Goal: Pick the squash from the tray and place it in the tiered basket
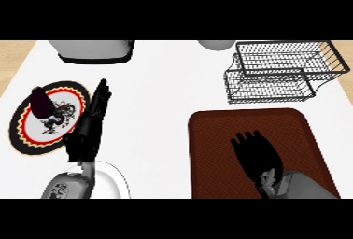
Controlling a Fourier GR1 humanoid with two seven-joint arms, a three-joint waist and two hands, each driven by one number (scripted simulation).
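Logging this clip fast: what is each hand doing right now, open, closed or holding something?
Left hand: open, fingers straight, beside the plate, holding nothing.
Right hand: open, fingers spread flat over the tray, holding nothing visible.

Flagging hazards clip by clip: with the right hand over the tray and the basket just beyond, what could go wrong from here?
1. The right hand covers the tray and no squash shows, so whether it holds one cannot be told; it might lift off with nothing.
2. The tiered basket sits close behind the tray; a low carry could catch its wire rim.
3. The left hand rests, fingers straight, beside the plate bearing a dark vegetable; a sideways move could nudge it.
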